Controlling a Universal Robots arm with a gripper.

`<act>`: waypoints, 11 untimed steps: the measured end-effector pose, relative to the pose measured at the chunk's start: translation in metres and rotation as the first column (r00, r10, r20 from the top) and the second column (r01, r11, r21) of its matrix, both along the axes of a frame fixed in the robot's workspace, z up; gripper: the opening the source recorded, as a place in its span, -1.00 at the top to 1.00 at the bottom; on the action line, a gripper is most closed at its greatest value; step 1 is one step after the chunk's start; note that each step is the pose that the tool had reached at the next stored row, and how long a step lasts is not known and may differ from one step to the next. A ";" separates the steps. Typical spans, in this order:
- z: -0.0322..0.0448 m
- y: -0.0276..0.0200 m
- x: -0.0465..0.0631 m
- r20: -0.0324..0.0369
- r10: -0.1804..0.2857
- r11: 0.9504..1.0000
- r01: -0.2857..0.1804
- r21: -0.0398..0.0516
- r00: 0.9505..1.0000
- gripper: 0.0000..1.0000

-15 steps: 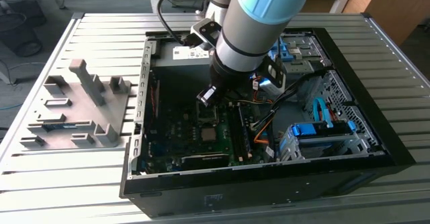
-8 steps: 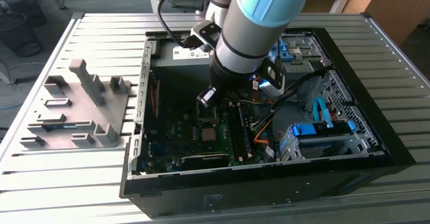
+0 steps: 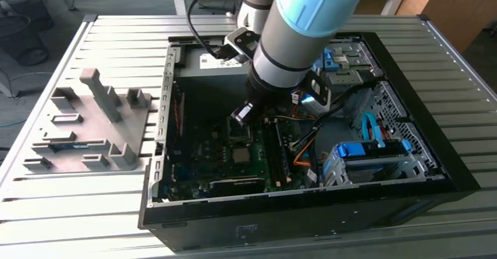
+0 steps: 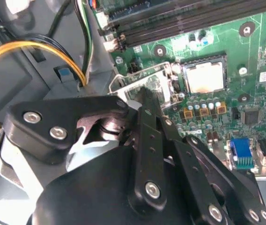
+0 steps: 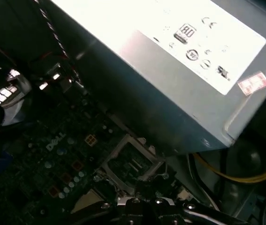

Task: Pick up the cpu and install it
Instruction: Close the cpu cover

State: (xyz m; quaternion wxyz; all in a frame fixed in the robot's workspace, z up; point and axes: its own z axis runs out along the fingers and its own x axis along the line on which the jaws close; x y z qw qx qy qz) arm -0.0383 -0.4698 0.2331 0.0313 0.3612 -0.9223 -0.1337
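Now, the cpu [image 4: 203, 77] is down in its socket on the green motherboard [image 4: 245, 56], silver top up. It lies just beside the raised load plate [image 4: 134, 86] and clear of it. The arm's fingers [image 4: 144, 117] are clenched together, with their tips right at that load plate. Whether they touch it cannot be made out, but nothing is caught between them.

In the exterior view the cpu [image 3: 242, 154] shows as a small grey square deep inside the PC case [image 3: 458, 174]. The big grey power supply [image 3: 206, 64] sits on the far side of the load plate from the chip.

With the plate up, the chip looks unclamped, so this is a delicate spot. A sideways brush from the fingertips could shift it in the socket and strain the contacts beneath. If the plate slips free near its hinge, it could drop onto the metal top at an angle instead of closing flat. The small capacitors [image 4: 203, 110] close to the load plate are also within reach of a low swing. The yellow cable [image 4: 11, 47] loops near enough to the plate that the arm could snag it.
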 end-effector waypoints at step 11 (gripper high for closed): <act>-0.0137 0.0176 0.010 -0.002 0.008 1.000 -0.008 0.010 1.000 0.80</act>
